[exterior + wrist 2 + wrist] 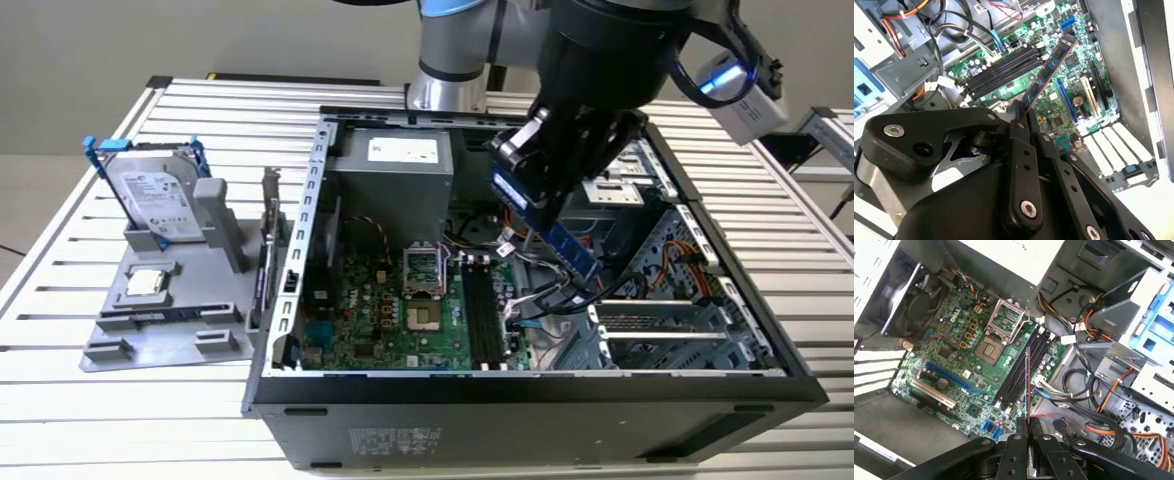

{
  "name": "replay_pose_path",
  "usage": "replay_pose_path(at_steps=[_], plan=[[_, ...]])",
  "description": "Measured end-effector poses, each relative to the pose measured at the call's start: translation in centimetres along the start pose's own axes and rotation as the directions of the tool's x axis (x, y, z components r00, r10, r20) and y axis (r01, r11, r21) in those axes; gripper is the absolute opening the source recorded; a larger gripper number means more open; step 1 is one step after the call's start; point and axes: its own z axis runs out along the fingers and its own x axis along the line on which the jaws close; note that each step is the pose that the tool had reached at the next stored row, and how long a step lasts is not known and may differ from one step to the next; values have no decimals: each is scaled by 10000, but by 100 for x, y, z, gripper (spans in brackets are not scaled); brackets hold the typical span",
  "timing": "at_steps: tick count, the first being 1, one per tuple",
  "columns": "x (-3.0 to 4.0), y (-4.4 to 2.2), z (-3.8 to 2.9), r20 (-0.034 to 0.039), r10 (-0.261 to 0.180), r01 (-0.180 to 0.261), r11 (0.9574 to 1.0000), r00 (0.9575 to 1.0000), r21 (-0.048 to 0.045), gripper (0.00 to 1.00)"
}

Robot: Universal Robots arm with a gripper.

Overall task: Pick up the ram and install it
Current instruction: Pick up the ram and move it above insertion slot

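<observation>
Gripper (1027,426) fingertips around ram (1027,382) middle

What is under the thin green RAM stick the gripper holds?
Below the ram, clamped in the gripper: long black memory slots on the green motherboard. The gripper hides the board's near edge.

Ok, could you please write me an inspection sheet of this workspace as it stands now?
Surface: white slatted metal table, carrying an open dark computer case.
Job's things: ram, a long thin dark circuit-board stick, held tilted above the long black motherboard slots, not seated.
Clutter: silver hard drive in a blue frame, upright on a grey plastic stand.
Grippers: tool shut on the ram.
Cables: coloured wire bundles beside the motherboard.
Surroundings: another slatted surface at the exterior view's right.
</observation>
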Motion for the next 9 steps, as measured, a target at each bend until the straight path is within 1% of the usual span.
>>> replay_pose_path(at_steps=[2,4,6,9], plan=[[0,0,0,-1,321,-321,9995,9995,0,0],[0,0,0,-2,640,-640,9979,9979,-1,0],[0,0,0,-3,941,-941,9956,9956,-2,0],[0,0,1,-3,1390,-1390,9903,9903,-5,0]])
